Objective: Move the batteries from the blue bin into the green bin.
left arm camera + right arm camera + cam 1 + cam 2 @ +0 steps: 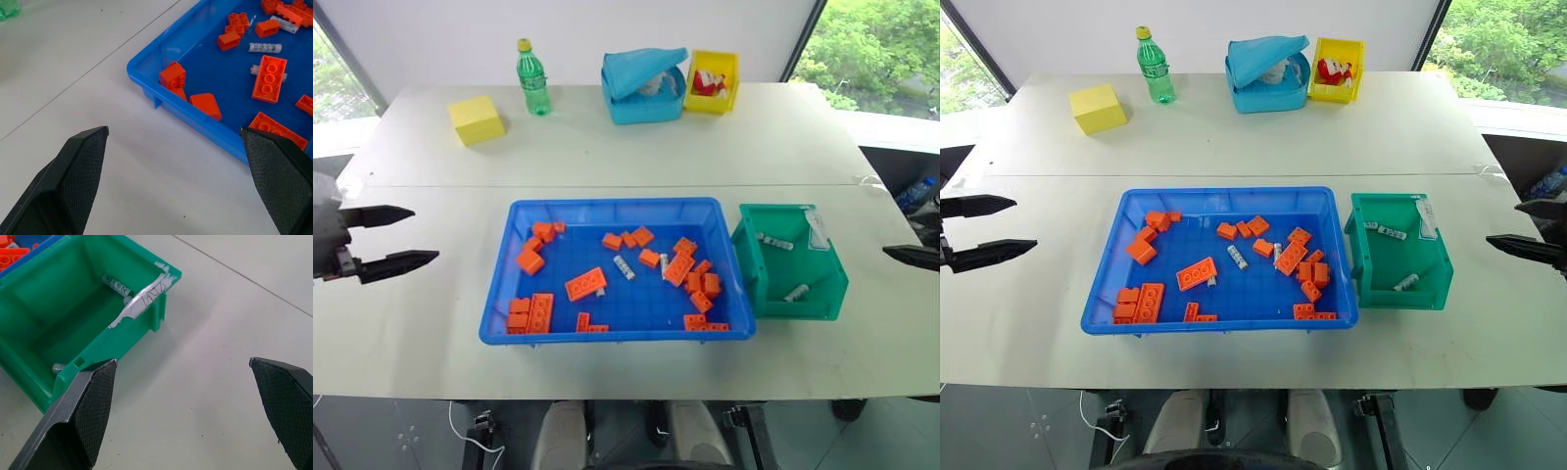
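Blue bin (pixel 509 294) sits mid-table as landmark; inside it, among orange bricks (pixel 585 284), two batteries (pixel 624 267) lie near centre, a third (pixel 664 264) just beside, partly under a brick. Green bin (pixel 822 294) stands just right of blue bin, touching or nearly so; three batteries in it, two (pixel 775 241) at far side, one (pixel 796 292) nearer. Left gripper (pixel 396 238) hangs well left of blue bin, jaws wide apart, nothing held; right gripper (pixel 1525 227) hangs right of green bin, jaws wide, empty too.
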